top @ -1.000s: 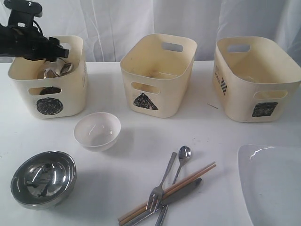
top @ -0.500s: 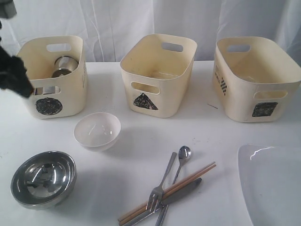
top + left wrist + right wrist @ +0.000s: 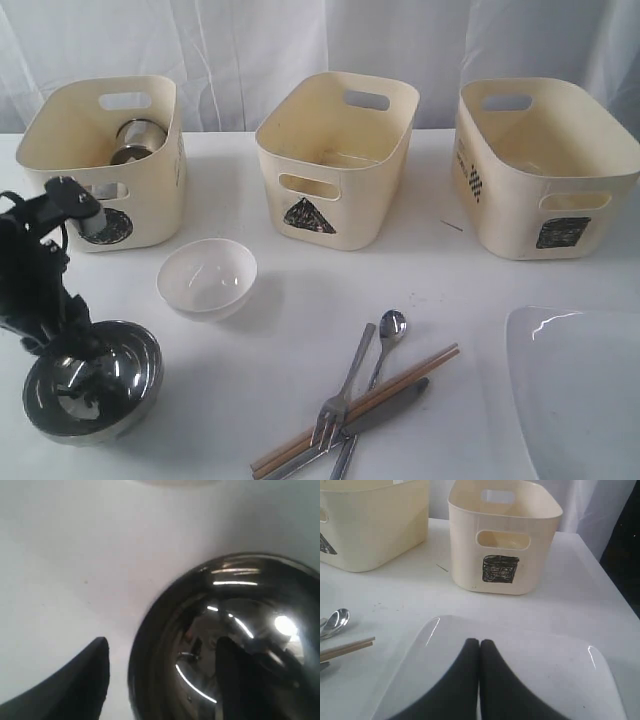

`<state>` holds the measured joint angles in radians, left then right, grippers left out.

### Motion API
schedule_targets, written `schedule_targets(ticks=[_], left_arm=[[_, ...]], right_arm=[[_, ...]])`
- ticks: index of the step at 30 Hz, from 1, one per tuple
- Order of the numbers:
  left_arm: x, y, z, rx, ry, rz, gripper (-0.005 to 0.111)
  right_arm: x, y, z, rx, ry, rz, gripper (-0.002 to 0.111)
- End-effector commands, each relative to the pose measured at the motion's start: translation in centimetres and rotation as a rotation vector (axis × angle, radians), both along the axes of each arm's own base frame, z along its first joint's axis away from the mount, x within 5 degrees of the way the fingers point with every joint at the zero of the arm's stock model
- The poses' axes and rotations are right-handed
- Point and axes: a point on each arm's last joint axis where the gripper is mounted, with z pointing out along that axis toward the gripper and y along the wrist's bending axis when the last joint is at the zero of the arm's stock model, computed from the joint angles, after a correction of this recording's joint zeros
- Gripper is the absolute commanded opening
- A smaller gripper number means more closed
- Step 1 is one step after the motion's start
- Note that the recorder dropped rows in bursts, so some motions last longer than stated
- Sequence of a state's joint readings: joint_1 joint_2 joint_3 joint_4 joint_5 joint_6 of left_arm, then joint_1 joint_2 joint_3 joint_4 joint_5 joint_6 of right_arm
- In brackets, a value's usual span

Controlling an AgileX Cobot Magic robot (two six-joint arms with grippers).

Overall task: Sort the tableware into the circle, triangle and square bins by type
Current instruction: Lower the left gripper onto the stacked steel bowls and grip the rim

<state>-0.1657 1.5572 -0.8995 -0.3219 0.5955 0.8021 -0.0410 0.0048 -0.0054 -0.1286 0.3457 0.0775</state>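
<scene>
front-left of the counter [image 3: 470,285]: steel bowl [image 3: 125,372] sits upright, and the left end effector [image 3: 80,375] is right on it. wrist view shows the jaws wide open w/ nothing held, straddling the rim: one finger [image 3: 92,682] outside over the counter, the other down inside the bowl. bowl is round, so no long axis to line up; looks like a straight close would pinch the wall. left arm is by far the nearer one.

right end effector [image 3: 479,652] is fully shut and empty, hanging over the white plate [image 3: 545,670] at front-right, well apart from the bowl.

further back: small white bowl [image 3: 207,277], then the circle bin [image 3: 50,160], prob. the bowl's destination, w/ the steel mug [image 3: 135,140] inside.

vs 1 s ago: left arm was up over the circle bin, at the mug; half a sec ago it was at the left edge, mug left in the bin; now it's down at the steel bowl. bowl, cutlery and bins haven't shifted.
</scene>
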Motion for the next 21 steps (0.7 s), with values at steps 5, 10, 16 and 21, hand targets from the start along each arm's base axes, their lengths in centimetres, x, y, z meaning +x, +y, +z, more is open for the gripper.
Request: schedule_targets(ticks=[5, 10, 16, 21], left_arm=[[-0.1, 0.0, -4.7, 0.017, 0.168, -0.022, 0.064], [0.0, -0.1, -5.9, 0.023, 0.214, -0.021, 0.063], [-0.1, -0.1, -5.9, 0.021, 0.227, -0.011, 0.024], [-0.7, 0.3, -4.4, 0.054, 0.224, -0.013, 0.0]], right_arm=[[0.0, 0.0, -0.1, 0.004, -0.003, -0.002, 0.0], [0.0, 0.0, -0.1, 0.004, -0.003, -0.002, 0.0], [0.0, 0.0, -0.1, 0.004, -0.003, -0.002, 0.0], [0.0, 0.0, -0.1, 0.004, -0.003, -0.002, 0.0]])
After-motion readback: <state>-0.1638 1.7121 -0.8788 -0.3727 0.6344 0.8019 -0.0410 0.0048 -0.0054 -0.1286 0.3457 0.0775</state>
